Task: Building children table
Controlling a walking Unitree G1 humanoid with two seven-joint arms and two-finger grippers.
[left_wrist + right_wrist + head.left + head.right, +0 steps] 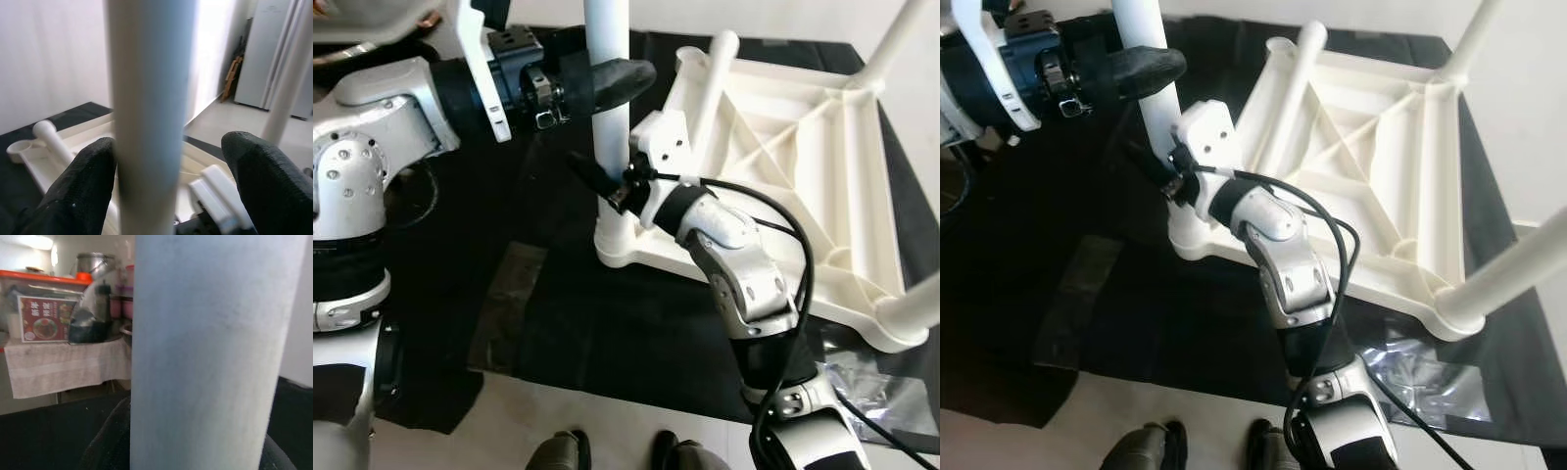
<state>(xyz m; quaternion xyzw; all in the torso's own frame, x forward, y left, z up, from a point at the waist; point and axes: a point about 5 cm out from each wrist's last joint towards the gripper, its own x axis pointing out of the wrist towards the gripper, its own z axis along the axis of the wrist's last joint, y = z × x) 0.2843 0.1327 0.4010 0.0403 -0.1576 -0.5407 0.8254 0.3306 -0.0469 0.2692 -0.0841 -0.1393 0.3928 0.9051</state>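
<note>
left arm: comes in from upper left, elbow bent, wrist level with the upper part of the leg.
left gripper (pixel 607 83): straddles the white leg (pixel 610 127) high up. One finger (pixel 83 186) touches the leg; the other (pixel 266 181) stands off with a clear gap, so the fingers are spread, not clamped.
white leg: upright, foot seated in the near-left corner socket (pixel 619 240) of the table top.
right gripper (pixel 607 186): on the same leg, lower down, just above the socket. A black finger (pixel 590 173) lies against the leg's left side. Wrist view is too close and blurred, leg fills it, so I cannot tell whether the fingers grip or just bracket it.
right arm: rises from bottom centre, black cable (pixel 793 245) looped over it.
table top (pixel 803 166): white, upside down, ribs up, on a black sheet (pixel 509 274) on a work table.
loose leg (pixel 713 83): lies tilted across the frame near the far-left corner.
other legs: one (pixel 1518 264) standing at the near-right corner, one (pixel 1474 39) at the far-right corner.
plastic wrap (pixel 1420 372): crumpled, near the table's front-right corner.
person's feet (pixel 558 452): at the bottom edge.
</note>
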